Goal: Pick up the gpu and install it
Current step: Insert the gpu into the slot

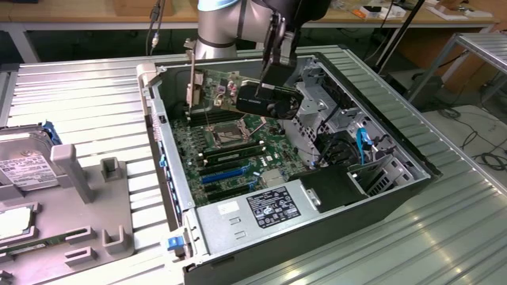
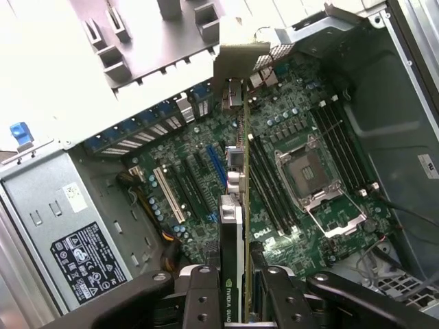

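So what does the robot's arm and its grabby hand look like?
The arm is a fat silver-grey tube with a light blue ring at the top. Black cables run down it to the gripper, which is black and blocky. Its fingers are flat black bars with round bolts.

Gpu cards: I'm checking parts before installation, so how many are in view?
1. The gpu stands upright, clamped in the gripper, over the motherboard inside the open case.

Green gpu [image 1: 218, 89] — upright, edge-down above the motherboard [image 1: 237, 139].
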Controlling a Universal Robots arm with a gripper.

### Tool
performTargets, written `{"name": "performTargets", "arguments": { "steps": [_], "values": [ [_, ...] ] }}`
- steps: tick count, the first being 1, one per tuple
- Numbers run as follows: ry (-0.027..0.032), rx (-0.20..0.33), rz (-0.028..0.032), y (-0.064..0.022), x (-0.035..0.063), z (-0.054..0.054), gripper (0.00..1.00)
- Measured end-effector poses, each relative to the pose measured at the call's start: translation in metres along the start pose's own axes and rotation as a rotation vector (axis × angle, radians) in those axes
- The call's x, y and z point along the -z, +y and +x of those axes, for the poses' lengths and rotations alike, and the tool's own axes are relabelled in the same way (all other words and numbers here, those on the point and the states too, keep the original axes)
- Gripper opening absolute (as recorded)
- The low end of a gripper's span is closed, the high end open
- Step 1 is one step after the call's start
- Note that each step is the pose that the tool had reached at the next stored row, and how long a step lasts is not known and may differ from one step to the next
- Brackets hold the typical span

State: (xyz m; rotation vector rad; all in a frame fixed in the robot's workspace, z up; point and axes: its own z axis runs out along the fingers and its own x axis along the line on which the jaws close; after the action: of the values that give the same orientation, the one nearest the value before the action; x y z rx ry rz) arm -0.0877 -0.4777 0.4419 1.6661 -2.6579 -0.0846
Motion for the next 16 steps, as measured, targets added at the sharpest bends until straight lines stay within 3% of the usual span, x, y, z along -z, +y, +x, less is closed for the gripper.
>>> {"name": "performTargets", "arguments": {
  "steps": [16],
  "values": [
    [0.0049, 0.102, -0.0026, 0.0000, 0.0000, 0.0000, 0.27]
  ]
}}
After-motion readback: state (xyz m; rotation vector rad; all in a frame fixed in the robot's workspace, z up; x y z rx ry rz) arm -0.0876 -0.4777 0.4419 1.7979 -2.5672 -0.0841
